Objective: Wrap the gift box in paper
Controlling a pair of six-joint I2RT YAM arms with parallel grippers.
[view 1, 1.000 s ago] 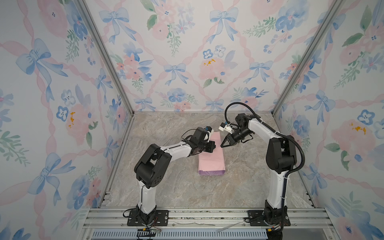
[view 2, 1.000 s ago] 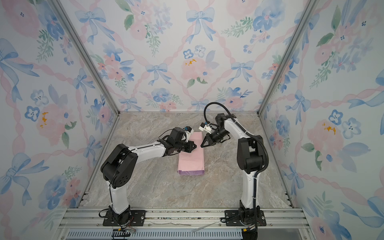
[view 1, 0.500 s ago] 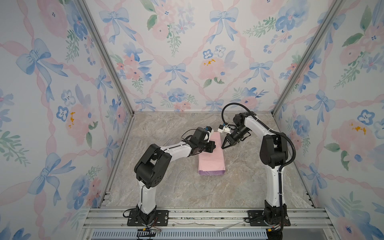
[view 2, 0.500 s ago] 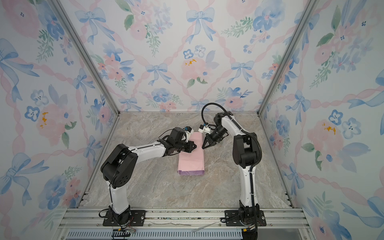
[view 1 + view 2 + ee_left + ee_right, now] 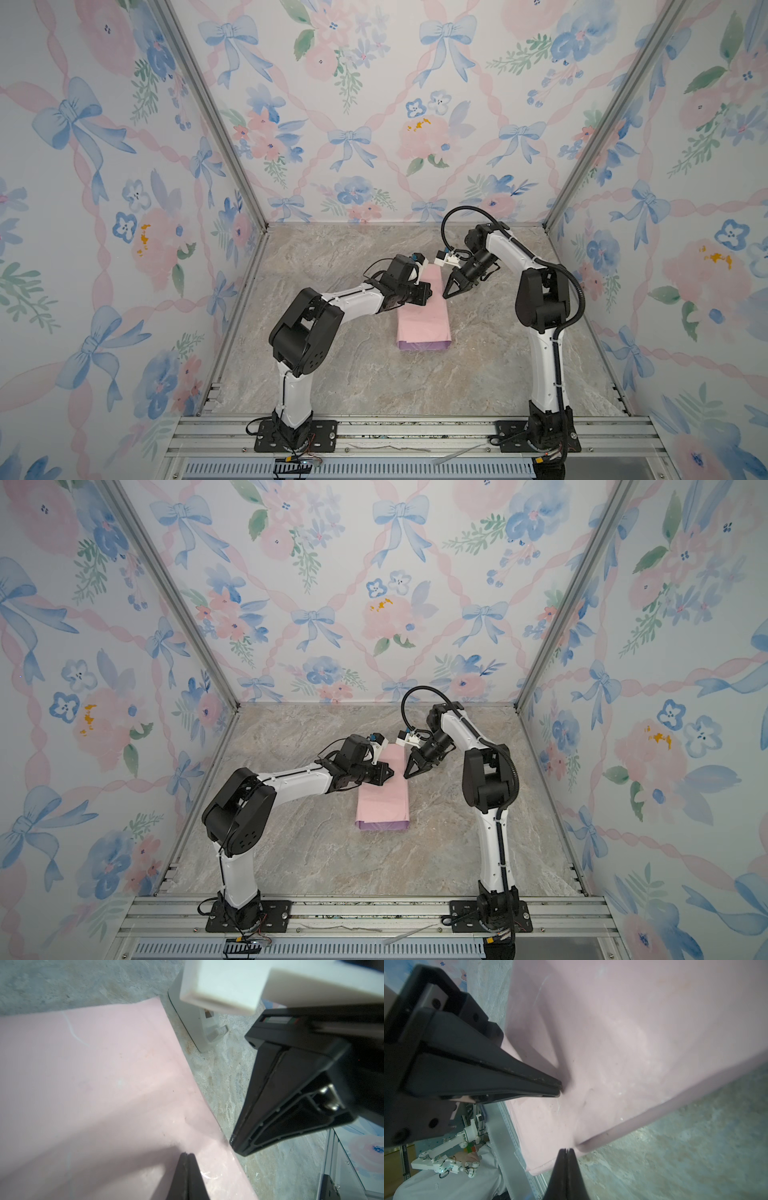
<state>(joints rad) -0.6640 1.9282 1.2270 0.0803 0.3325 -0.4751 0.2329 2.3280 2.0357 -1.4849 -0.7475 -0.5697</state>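
Pale pink folded paper sheet [image 5: 422, 320] lies mid marble tabletop [image 5: 353, 374]; navy gift box hidden, presumably inside. Left end effector [image 5: 428, 296] closed, empty, tip pressing paper top. Right end effector [image 5: 446, 296] closed, empty, beside paper edge. Risk: lifting press lets fold spring open.

No text, label, brand or number is readable on anything here

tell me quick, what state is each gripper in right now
Left gripper: shut, gripping nothing, tip down on the pink paper.
Right gripper: shut, empty, tip at the paper's edge; contact cannot be told.
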